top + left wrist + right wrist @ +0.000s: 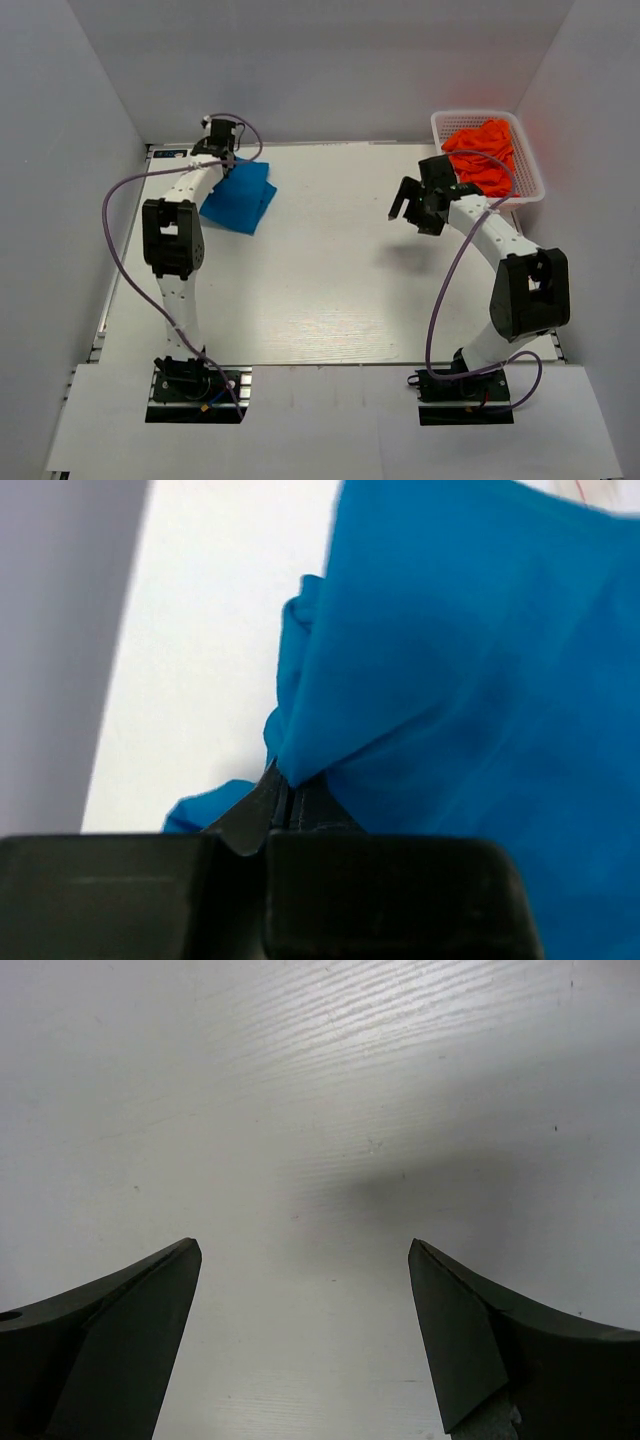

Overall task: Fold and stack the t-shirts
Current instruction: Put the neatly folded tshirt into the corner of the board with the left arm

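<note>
One t-shirt [240, 198] lies on the table [320, 280] at the far left. The other t-shirts [485, 155] lie in the basket [437, 128] at the far right corner.

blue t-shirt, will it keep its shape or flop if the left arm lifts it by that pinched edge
Probably floppy: the blue t-shirt bunches into soft folds at the shut left gripper. Pinched at one spot, the rest would likely sag. Thin cloth, probably light.

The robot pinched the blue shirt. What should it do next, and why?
Probably lift the left hand slightly and drag the blue shirt toward the middle of the table. That hand is shut on a bunched edge, the shirt lies near the far left corner, and the right hand hangs open.
</note>
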Tool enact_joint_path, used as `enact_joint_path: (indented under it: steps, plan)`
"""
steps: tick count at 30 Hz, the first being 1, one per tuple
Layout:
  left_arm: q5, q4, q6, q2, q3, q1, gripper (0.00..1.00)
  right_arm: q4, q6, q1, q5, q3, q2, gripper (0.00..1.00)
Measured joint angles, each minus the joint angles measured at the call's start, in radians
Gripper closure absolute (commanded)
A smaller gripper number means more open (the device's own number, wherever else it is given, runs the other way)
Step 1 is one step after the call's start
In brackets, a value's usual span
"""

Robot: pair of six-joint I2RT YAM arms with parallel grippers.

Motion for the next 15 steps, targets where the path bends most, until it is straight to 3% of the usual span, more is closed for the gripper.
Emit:
enact_joint_path:
  steps: [7, 15]
  plan:
    - [-0.017, 0.014, 0.045, 0.308, 0.423, 0.156, 1.00, -0.035, -0.037, -0.003, 0.025, 0.097, 0.016, 0.10]
    - [0.014, 0.028, 0.042, 0.396, 0.471, 0.272, 1.00, -0.054, -0.059, -0.019, 0.054, 0.142, 0.023, 0.10]
